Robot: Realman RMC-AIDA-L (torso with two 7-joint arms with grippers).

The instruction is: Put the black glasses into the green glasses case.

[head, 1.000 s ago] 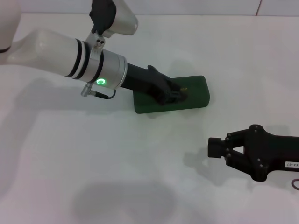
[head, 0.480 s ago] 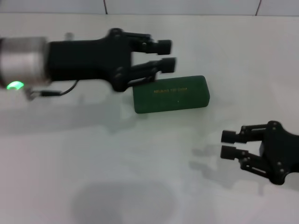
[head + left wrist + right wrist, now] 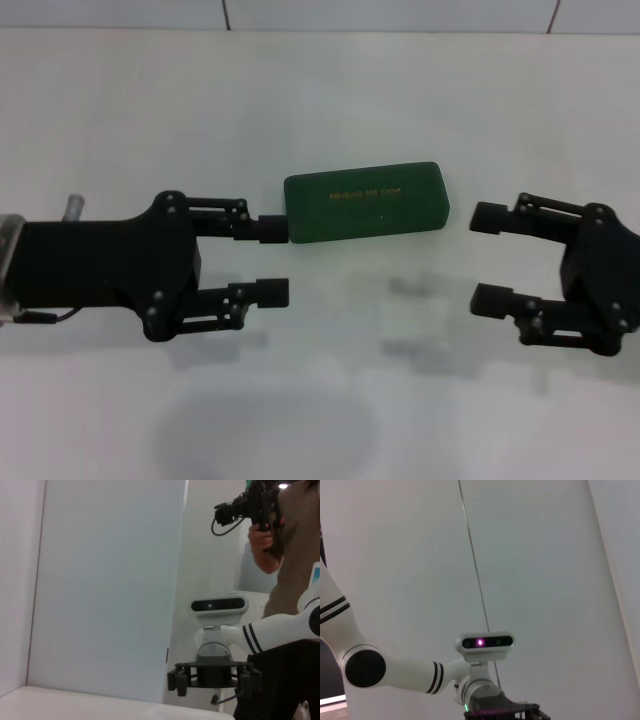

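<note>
The green glasses case [image 3: 364,201] lies closed on the white table, gold lettering on its lid. The black glasses are not in view. My left gripper [image 3: 270,261] is open and empty just left of the case, well above the table. My right gripper [image 3: 490,259] is open and empty to the right of the case, apart from it. The left wrist view shows the right gripper [image 3: 214,679] farther off, facing it. The right wrist view shows only the left arm [image 3: 395,670] and wall.
The white table [image 3: 330,400] spreads around the case. A person holding a camera [image 3: 272,525] stands behind the right arm in the left wrist view. A wall panel seam [image 3: 475,570] runs behind the left arm.
My left gripper lifted off the closed case, drew back left and is now well above the table. My right gripper rose and turned level, now facing the left one with its fingers wide.
</note>
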